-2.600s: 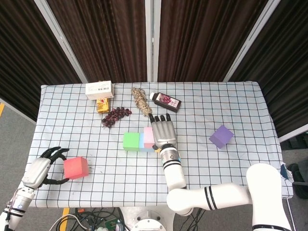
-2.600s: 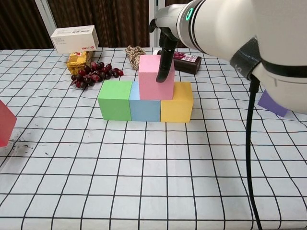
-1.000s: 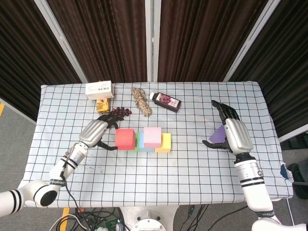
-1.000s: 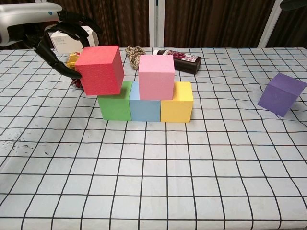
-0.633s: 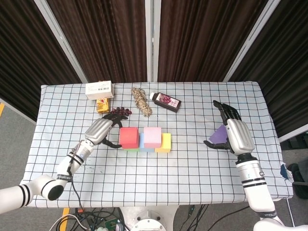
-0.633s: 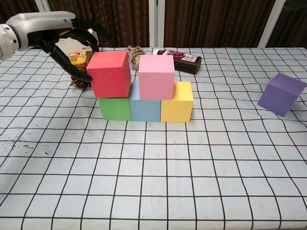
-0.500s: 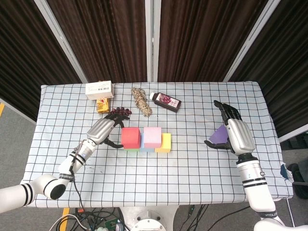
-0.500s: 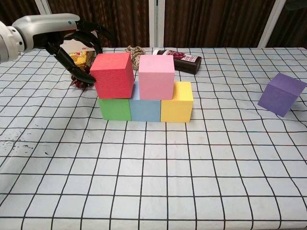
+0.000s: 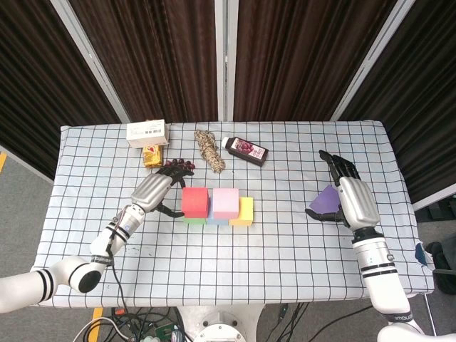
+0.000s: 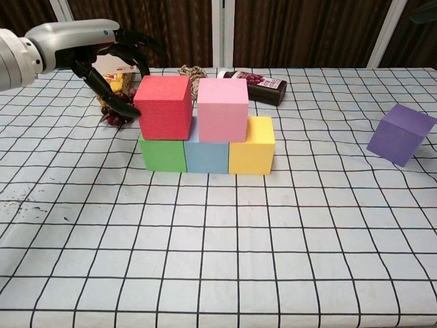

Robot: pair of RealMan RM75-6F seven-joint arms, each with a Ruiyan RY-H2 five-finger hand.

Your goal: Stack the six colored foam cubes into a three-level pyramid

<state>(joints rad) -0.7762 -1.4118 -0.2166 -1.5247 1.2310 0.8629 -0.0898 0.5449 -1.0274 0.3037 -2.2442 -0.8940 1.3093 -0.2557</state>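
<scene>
Green (image 10: 162, 154), blue (image 10: 207, 157) and yellow (image 10: 251, 147) cubes form a row on the checked cloth. On the blue and yellow cubes sits a pink cube (image 10: 222, 109). A red cube (image 10: 164, 106) rests level on the green and blue cubes, next to the pink one. My left hand (image 10: 113, 58) pushes the red cube (image 9: 194, 201) from its left side, thumb against it and fingers open. A purple cube (image 9: 325, 200) lies at the right. My right hand (image 9: 353, 199) hovers open beside and above it, fingers apart.
Behind the stack lie a bunch of dark grapes (image 10: 113, 113), a yellow packet (image 9: 151, 155), a white box (image 9: 147, 132), a coil of rope (image 9: 209, 149) and a dark bottle (image 9: 245, 150). The table's right edge runs about two cube widths from the purple cube (image 10: 401, 134).
My left hand has carried the red cube rightwards until it sits level beside the pink cube. The right hand has moved from the pink cube to the purple cube.
</scene>
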